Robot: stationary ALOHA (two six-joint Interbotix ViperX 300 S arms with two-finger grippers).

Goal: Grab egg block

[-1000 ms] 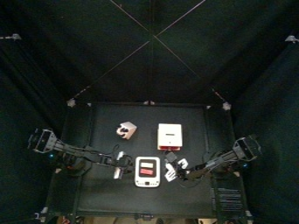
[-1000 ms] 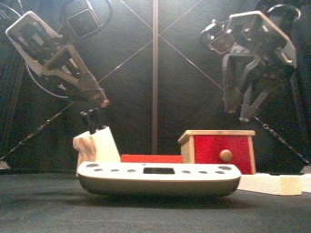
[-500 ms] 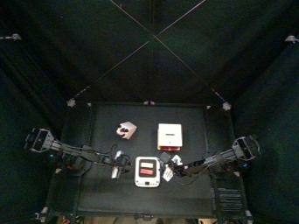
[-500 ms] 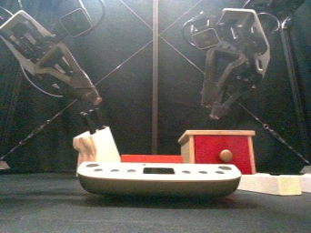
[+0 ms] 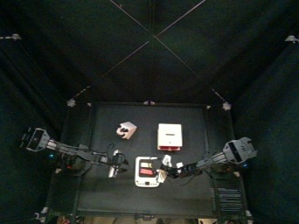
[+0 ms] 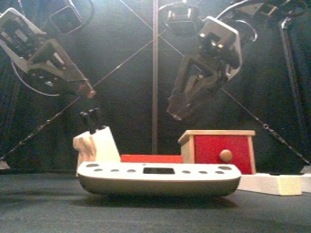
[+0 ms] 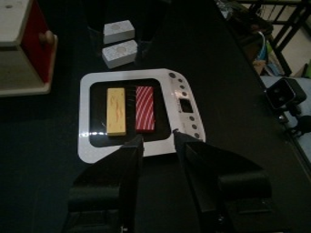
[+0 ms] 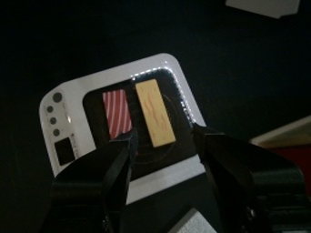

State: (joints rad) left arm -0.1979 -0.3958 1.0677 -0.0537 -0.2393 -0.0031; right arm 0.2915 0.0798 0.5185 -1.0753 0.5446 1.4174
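White egg block (image 8: 115, 105) lies just ahead of the right gripper (image 8: 165, 142), jaws spread wide and empty; left gripper (image 7: 161, 142) faces it, jaws narrowly parted.

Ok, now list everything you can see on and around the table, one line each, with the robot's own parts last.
egg block: one, flat, white, at the table's front middle
strips in the egg block's dark recess: two, one yellow, one red-striped, side by side
box: one, pale top, red front, behind the egg block toward the right arm's side
pinkish-brown block: one, behind the egg block toward the left arm's side
small white blocks: two, beside the egg block on the right arm's side
table: one, black
curtains: black, all around
left gripper: black, open, short of the egg block's edge
right gripper: black, open, above the egg block
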